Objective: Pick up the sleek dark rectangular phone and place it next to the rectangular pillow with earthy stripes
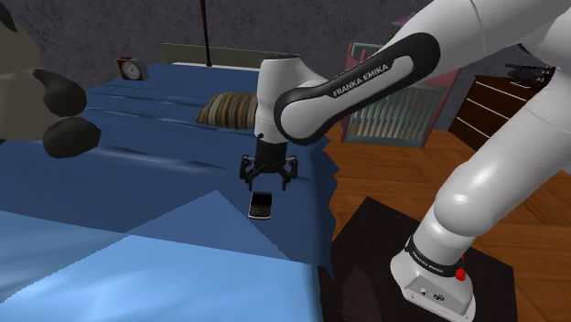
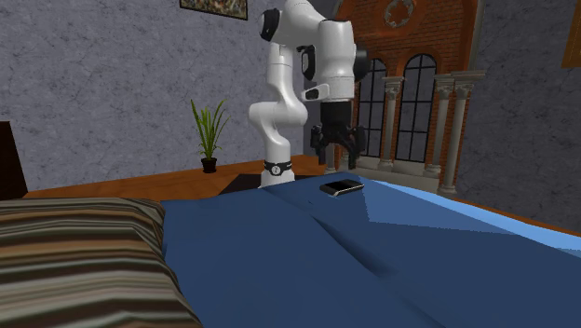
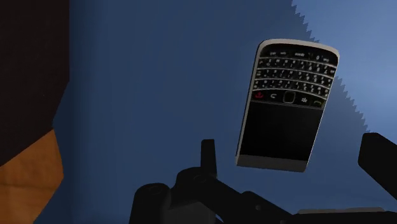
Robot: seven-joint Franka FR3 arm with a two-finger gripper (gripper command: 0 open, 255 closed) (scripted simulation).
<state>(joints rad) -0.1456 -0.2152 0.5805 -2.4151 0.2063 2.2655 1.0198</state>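
— Bedroom on my screens: grey walls, a wooden floor, and a wide bed under a blue cover.
— Where is the phone?
— I see the phone lying flat on the cover, near the edge of the bed on the stand's side. Its keypad and dark screen face up. The keys are too small for me to read.
— And the gripper?
— I have the gripper hanging right above the phone, pointing down. On the wrist view the fingers stand spread. The phone lies beyond and between them, and neither touches it. One finger is cut off by the frame's edge.
— The pillow?
— The striped pillow lies farther up the bed, well apart from the phone. On the shoulder view the arm covers one end of it. On the second exterior view it sits in the lower left corner, cut off by the frame.
— Anything else?
— A red alarm clock shows past the far end of the bed, and a potted plant stands by the wall. Dark rounded lumps sit at the shoulder view's left edge, half out of frame. I cannot tell what they are.
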